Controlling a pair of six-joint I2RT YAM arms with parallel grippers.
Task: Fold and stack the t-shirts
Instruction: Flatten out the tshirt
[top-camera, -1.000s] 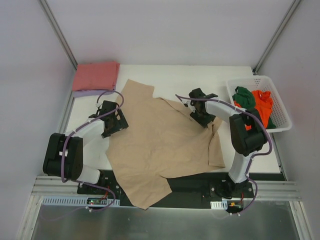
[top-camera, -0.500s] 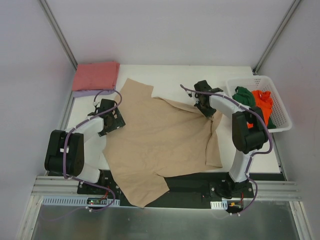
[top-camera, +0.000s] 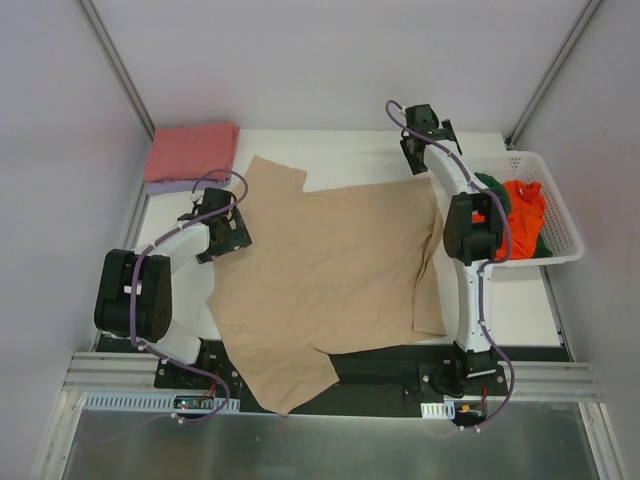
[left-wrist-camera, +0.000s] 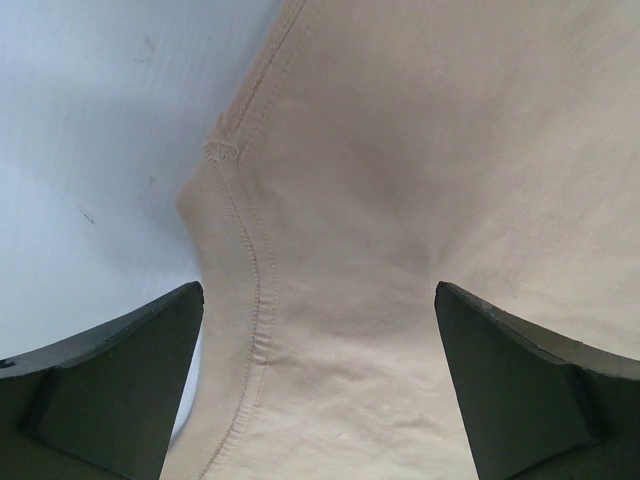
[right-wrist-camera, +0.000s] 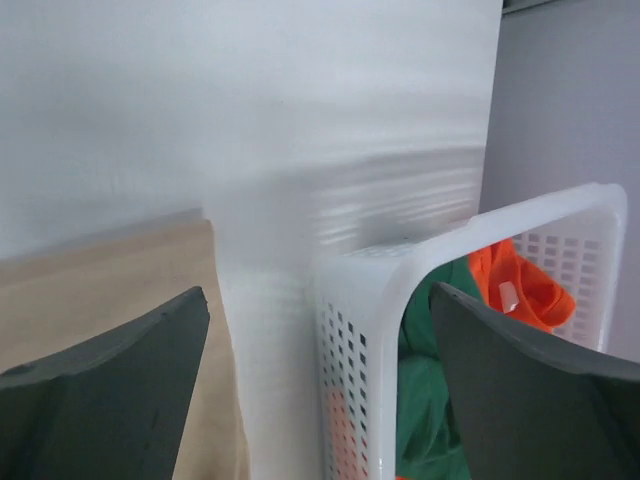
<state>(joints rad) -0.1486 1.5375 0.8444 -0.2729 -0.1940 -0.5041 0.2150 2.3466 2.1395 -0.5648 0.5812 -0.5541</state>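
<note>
The tan t-shirt (top-camera: 330, 270) is lying spread over the middle of the surface, its length running from left to right, with a sleeve spilling over the near edge. The left fingers (left-wrist-camera: 110, 390) are hovering wide and empty directly above its shoulder by the collar. The right fingers (right-wrist-camera: 100, 400), also wide and empty, are hanging at the far edge beside the white basket (right-wrist-camera: 380, 270), with the shirt's far right corner lying just nearward of them

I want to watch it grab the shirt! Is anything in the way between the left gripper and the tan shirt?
Nothing visible is in the way. The left gripper hangs open right over the edge of the tan shirt. In the left wrist view, only bare cloth and a bit of table show between its jaws.
</note>
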